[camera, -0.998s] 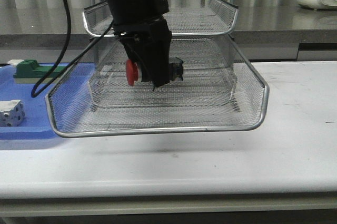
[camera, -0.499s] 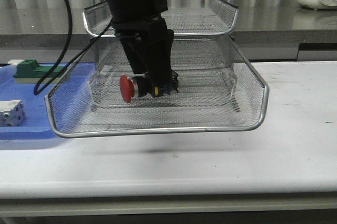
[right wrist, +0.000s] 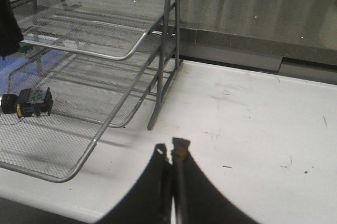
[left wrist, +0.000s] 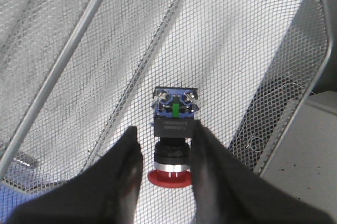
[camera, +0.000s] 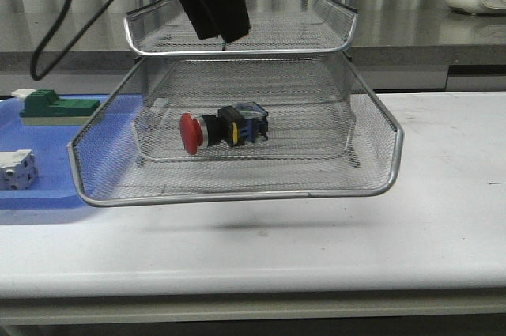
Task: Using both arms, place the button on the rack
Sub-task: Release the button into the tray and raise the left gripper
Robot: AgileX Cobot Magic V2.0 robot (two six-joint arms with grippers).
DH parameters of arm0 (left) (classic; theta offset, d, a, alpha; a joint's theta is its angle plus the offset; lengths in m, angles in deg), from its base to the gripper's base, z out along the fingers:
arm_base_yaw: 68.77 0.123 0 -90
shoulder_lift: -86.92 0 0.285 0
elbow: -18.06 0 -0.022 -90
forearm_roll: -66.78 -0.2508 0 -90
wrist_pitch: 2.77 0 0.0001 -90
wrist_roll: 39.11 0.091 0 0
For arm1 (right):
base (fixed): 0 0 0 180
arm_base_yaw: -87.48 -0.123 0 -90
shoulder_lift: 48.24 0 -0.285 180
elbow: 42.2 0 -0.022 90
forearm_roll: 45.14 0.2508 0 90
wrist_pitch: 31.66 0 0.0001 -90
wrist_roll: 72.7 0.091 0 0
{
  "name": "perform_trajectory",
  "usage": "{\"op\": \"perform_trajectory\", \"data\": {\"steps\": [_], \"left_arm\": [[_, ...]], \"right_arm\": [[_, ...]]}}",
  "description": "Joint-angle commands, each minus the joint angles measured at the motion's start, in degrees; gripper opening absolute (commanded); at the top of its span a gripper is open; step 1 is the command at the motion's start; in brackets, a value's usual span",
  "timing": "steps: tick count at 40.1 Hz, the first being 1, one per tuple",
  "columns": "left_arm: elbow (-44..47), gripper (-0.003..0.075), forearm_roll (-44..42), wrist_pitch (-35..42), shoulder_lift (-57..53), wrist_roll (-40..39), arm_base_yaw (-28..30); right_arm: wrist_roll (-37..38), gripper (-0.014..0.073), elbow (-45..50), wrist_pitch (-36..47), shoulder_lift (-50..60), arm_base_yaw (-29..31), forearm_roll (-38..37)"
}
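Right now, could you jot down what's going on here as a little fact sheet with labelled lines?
Button: lying on its side on the pulled-out tier of the rack, red head toward the robot's left
Left gripper: open, above the button, not gripping it
Right gripper: shut, empty, over the white table beside the rack
Blue tray: to the robot's left of the rack, holds a green-and-white block and a white cube
Task status: button appears placed

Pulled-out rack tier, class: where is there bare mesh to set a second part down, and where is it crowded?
The button lies on its side mid-tier. Bare mesh runs right of it to the rack wall, and along the front rim. Left of its red head is a narrower free strip. Overhead, the left gripper crowds access.
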Motion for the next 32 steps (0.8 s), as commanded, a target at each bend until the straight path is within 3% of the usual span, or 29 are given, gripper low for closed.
{"op": "perform_trajectory", "data": {"steps": [1,3,15,24,32], "left_arm": [[0.7,0.0041,-0.3,-3.0,-6.1,-1.5,0.3],[2.2,-0.002,-0.4,-3.0,-7.6,-1.6,0.9],[16.4,-0.0019,-0.1,-1.6,-18.4,-5.8,10.3],[30.9,-0.0019,-0.1,5.9,-29.5,-9.4,20.0],[43.8,-0.0019,0.2,16.3,-41.4,-10.3,25.0]], "right_arm": [[-0.1,-0.006,-1.4,4.7,-0.6,0.1,0.0],[-0.1,-0.006,-1.4,4.7,-0.6,0.1,0.0],[-0.1,-0.006,-1.4,4.7,-0.6,0.1,0.0],[-0.1,-0.006,-1.4,4.7,-0.6,0.1,0.0],[-0.1,-0.006,-1.4,4.7,-0.6,0.1,0.0]]}}
